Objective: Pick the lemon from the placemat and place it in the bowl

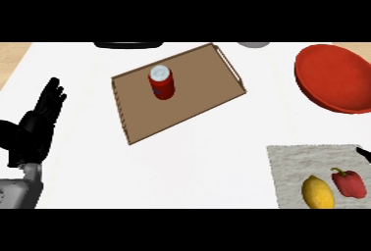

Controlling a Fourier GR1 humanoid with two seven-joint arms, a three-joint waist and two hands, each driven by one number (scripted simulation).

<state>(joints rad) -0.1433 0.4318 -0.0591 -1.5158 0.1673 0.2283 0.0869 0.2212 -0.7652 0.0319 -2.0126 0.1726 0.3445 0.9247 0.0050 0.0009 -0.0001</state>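
The yellow lemon [317,192] lies on the grey placemat [290,162] at the lower right, with a red pepper [348,182] just to its right. A red bowl [335,78] sits at the upper right, well above the placemat, and holds nothing. Only a small black part of my right hand [364,155] shows at the right edge, over the placemat's upper right corner and apart from the lemon. My left hand [36,122] rests open at the far left, fingers up, holding nothing.
A brown tray [188,108] lies tilted in the middle of the white counter, with a red can [162,82] standing on it. A dark object [129,45] and a grey one [253,44] peek in at the far edge.
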